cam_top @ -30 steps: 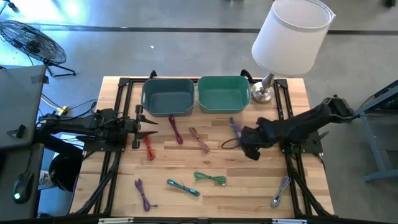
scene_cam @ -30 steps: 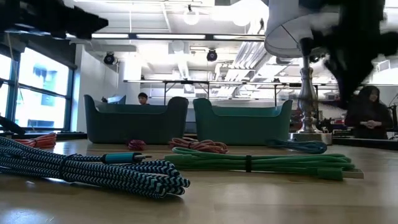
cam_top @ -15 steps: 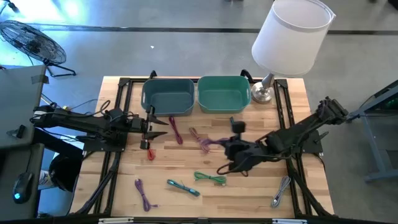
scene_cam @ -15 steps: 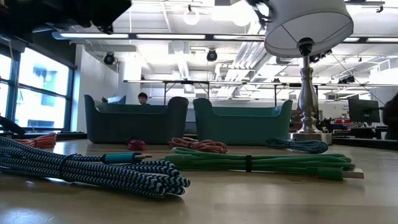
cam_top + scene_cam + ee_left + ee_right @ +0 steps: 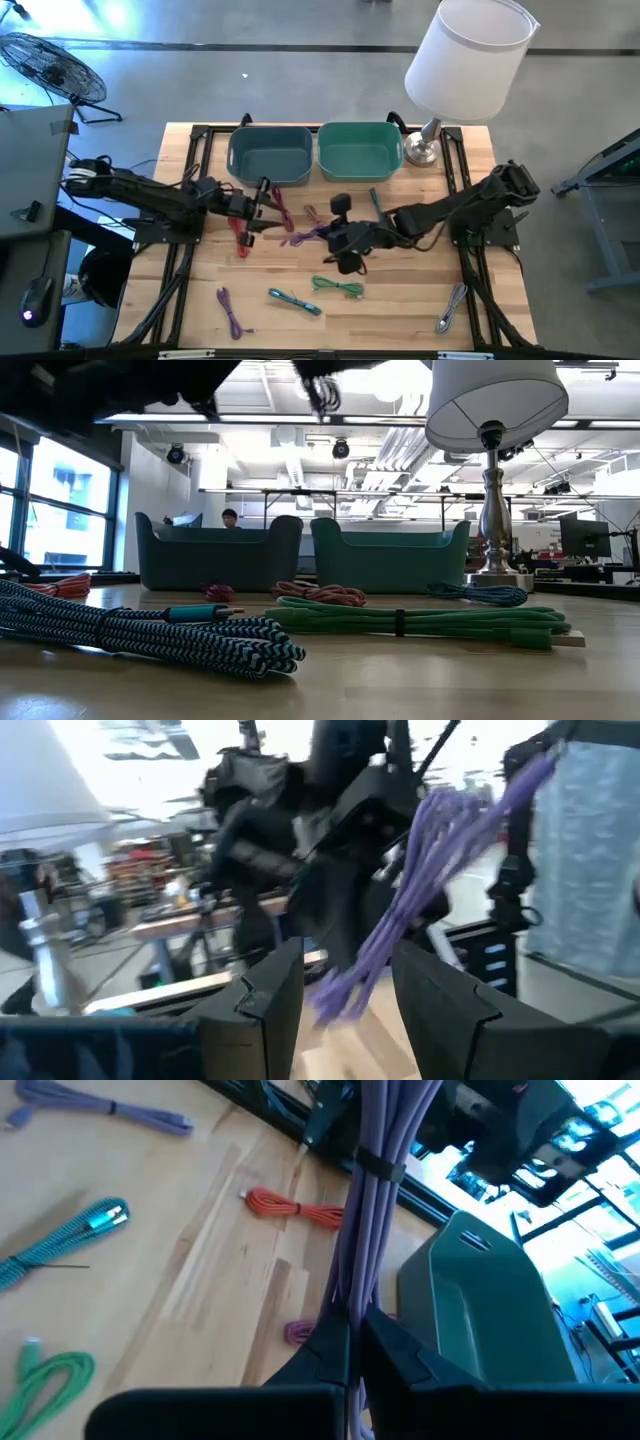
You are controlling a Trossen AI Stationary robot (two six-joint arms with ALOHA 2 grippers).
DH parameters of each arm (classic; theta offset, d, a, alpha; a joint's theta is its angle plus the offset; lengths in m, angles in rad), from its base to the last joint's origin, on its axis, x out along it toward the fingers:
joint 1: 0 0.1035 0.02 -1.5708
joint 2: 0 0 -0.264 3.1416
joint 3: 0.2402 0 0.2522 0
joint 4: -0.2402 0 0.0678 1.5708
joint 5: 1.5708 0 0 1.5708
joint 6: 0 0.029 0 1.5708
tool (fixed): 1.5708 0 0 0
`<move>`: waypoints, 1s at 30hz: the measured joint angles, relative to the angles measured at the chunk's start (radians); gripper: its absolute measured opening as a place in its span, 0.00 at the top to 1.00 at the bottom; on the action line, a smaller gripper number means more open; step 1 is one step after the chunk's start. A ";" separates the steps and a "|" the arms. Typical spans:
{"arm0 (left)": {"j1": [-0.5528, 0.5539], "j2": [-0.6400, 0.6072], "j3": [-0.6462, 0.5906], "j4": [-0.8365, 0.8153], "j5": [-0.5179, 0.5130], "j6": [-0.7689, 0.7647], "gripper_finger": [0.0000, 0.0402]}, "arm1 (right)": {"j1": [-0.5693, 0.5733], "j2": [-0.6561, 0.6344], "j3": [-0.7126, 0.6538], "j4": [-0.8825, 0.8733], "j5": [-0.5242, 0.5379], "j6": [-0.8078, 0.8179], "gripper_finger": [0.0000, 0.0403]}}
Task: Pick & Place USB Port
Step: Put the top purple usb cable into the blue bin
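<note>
Your right gripper [image 5: 350,1342] is clamped on the purple USB cable [image 5: 312,234], held aloft mid-table btwn both arms, w/ the left gripper [image 5: 345,982] partly open facing it, prob. set for a handover.

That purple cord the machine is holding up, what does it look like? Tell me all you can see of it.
The purple cable is a lavender cord folded into a long bundle of parallel strands, cinched by a thin dark tie. The right pincer is shut on one end and holds it off the wooden table, over the middle, in front of the two bins. It points toward the left pincer, whose open fingers frame its loose end. Nothing else touches it.
</note>
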 joint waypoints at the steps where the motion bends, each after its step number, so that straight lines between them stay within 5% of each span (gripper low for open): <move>1: 0.000 0.021 0.017 -0.001 0.015 0.000 0.62 | -0.009 0.009 0.000 0.014 -0.009 -0.008 0.99; 18: 0.000 0.205 0.184 -0.076 0.270 -0.010 0.62 | -0.031 0.020 0.000 0.039 -0.024 -0.023 0.99; 30: 0.000 0.209 0.187 -0.071 0.284 0.025 0.62 | -0.056 0.020 0.000 0.038 -0.054 -0.009 1.00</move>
